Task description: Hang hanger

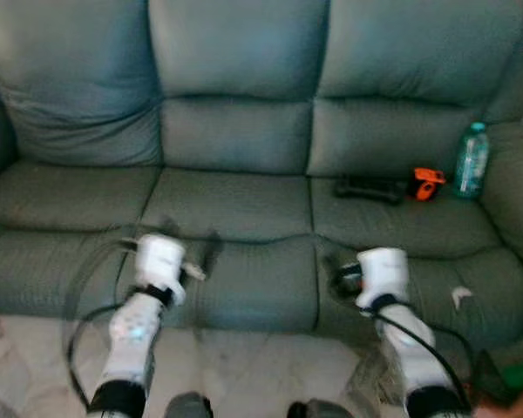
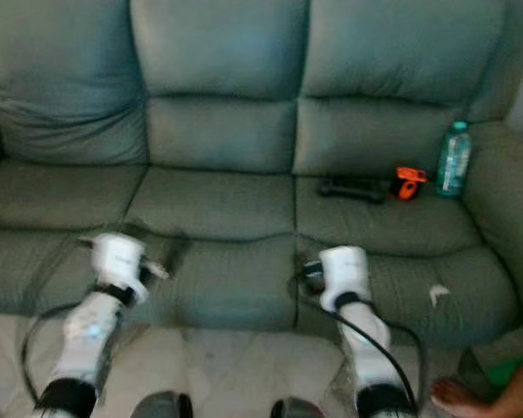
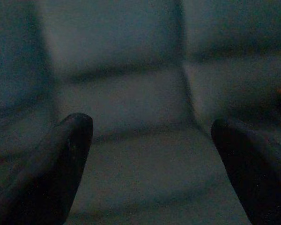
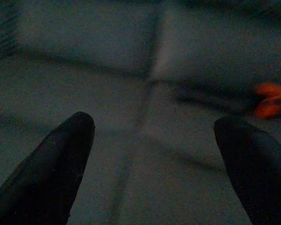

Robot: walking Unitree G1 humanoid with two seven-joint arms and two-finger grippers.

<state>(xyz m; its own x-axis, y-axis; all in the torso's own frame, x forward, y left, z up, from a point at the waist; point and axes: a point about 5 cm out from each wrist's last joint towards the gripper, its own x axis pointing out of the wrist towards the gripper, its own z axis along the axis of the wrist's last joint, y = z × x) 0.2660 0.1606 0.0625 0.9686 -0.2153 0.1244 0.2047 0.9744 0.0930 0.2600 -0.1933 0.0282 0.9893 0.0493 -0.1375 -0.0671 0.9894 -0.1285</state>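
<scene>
Where seat edge drops, both claws (image 1: 200, 261) (image 1: 331, 277) agape.

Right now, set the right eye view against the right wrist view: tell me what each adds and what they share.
The right eye view adds the blue-green plastic bottle standing at the sofa's right end and a person's bare foot on the pale floor. The right wrist view adds a close look at the right gripper, its two black fingers spread wide with nothing between them. Shared: the grey-green fabric sofa and the small orange object lying on its right seat cushion.
</scene>
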